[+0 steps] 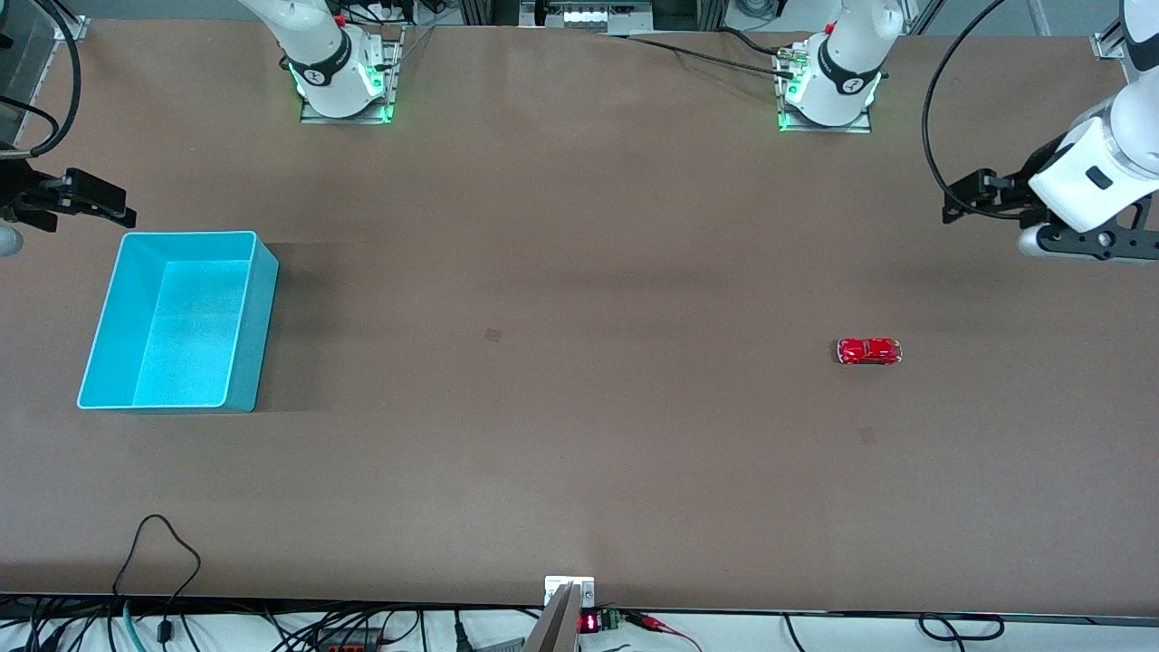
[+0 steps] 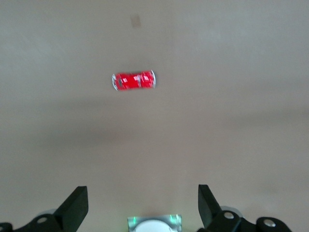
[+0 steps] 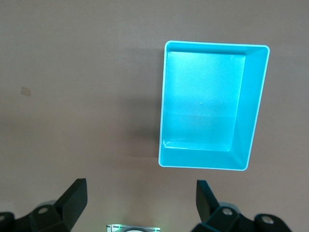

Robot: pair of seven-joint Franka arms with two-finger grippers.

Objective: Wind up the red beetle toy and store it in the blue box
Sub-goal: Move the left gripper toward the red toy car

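From my station: the red beetle toy (image 1: 869, 350) sits on its wheels on the brown surface (image 1: 561, 272), toward the left arm's end, well in from every edge, with bare brown board on all sides of it. In the left wrist view the toy (image 2: 134, 80) lies lengthwise across the frame, nothing touching it.

The blue box (image 1: 177, 321) stands open-topped near the edge at the right arm's end, its short walls facing the robots and the front camera. Inside I see only its own floor (image 3: 200, 104). A wide stretch of bare surface separates box and toy.

Left pincer (image 1: 962, 192) hangs in the air by the edge at the left arm's end, up off the toy and apart from it; its 2 fingers (image 2: 75, 205) are spread wide and hold nothing.

Right pincer (image 1: 116, 208) hangs high in the air, clear of the box, at the edge of the surface; fingers (image 3: 72, 195) likewise spread, nothing between them.

Cables trail along the surface edge nearest the front camera.
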